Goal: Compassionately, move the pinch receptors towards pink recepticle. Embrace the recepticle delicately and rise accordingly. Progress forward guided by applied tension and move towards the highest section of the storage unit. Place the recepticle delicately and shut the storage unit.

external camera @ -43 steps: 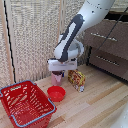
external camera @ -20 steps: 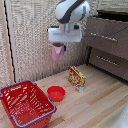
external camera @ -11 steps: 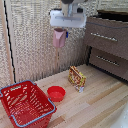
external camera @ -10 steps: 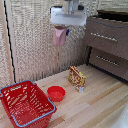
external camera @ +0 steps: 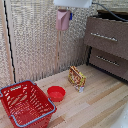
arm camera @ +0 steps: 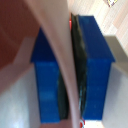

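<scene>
Woven-slat wall panels (external camera: 35, 45) back a pale wooden bench (external camera: 100, 107), with the dark brown storage unit (external camera: 107, 42) at about 2 o'clock in the exterior view, its top drawer open, with silver bar handles. Near 7 o'clock sits a red basket (external camera: 26, 102), then a low red bowl (external camera: 56, 93) and a yellow packet (external camera: 77, 78) toward the centre. Up at 12 o'clock the claw (external camera: 64, 11) hangs high, its blue fingers (arm camera: 97, 70) clamped on the rim of the pink recepticle (external camera: 62, 20), well above the bench.

Looks like a staged home-ish test setup tbh: dark brown dresser (external camera: 107, 42) with silver bar handles, pale woven-slat wall panels (external camera: 37, 42), light wood plank floor (external camera: 100, 102), plus a red shopping basket (external camera: 26, 104) sitting on it.
</scene>
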